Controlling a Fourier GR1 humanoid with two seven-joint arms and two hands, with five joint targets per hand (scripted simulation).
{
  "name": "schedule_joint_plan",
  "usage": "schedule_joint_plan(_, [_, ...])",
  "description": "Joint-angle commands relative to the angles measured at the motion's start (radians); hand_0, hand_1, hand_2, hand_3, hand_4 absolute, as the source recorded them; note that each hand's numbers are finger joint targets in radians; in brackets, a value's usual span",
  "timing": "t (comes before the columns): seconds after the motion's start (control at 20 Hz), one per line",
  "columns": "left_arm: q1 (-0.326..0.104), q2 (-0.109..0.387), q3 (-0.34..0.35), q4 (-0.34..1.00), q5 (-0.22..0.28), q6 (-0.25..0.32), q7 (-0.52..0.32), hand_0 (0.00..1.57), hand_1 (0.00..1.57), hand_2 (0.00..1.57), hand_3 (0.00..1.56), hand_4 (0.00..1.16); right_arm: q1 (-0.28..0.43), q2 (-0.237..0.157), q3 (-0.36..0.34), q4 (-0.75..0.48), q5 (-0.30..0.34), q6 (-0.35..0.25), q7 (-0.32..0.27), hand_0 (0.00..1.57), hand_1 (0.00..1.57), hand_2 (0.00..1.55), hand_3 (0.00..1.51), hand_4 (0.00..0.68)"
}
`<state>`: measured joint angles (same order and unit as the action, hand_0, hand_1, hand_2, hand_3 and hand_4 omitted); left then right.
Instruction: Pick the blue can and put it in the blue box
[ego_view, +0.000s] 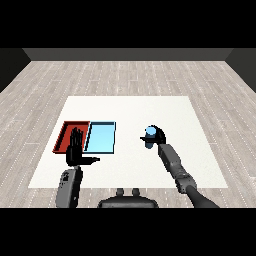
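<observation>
Blue can: sits to the right of both trays, well apart from them, at the far end of the right forearm; only its pale blue top and its lower end show.
Right robot hand: its black fingers are curled round the can, which reads as a grasp taken for the carry to the left.
Lifted or resting: I cannot tell whether the can has left the desk, though its lower end shows below the thumb.
Blue box: the light blue tray, lying flat with nothing in it, so the placing is not yet done by my reading.
Red tray: touching the blue box on its left side; the left hand stands in front of part of it.
Left robot hand: fingers straight and upright, thumb out to the side, holding nothing; it appears parked out of the way, though it stands near the blue box's near-left corner.
Desk: white, carrying the trays and the can.
Hard to make out: the can's height and any label.
</observation>
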<state>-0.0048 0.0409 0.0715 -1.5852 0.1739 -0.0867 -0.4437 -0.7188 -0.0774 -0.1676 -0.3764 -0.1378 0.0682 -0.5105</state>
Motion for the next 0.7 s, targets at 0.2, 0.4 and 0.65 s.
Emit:
schedule_joint_plan(0.2, [0.014, 0.005, -0.014, 0.052, -0.021, -0.025, -0.03, 0.0, 0.0, 0.0, 0.0, 0.0, 0.038, 0.0, 0.035, -0.165, 0.015, -0.029, 0.052, 1.51, 1.51, 1.46, 1.41, 0.655])
schedule_joint_plan(0.4, [0.005, -0.016, -0.076, -0.035, -0.082, 0.038, 0.063, 0.0, 0.0, 0.0, 0.0, 0.0, 0.087, -0.057, 0.041, -0.27, 0.006, 0.035, 0.051, 1.49, 1.49, 1.45, 1.41, 0.653])
schedule_joint_plan(0.65, [-0.02, -0.04, -0.153, 0.067, -0.096, 0.066, 0.032, 0.0, 0.0, 0.0, 0.0, 0.0, 0.0, 0.0, 0.044, -0.222, 0.028, -0.021, 0.005, 1.5, 1.5, 1.46, 1.41, 0.648])
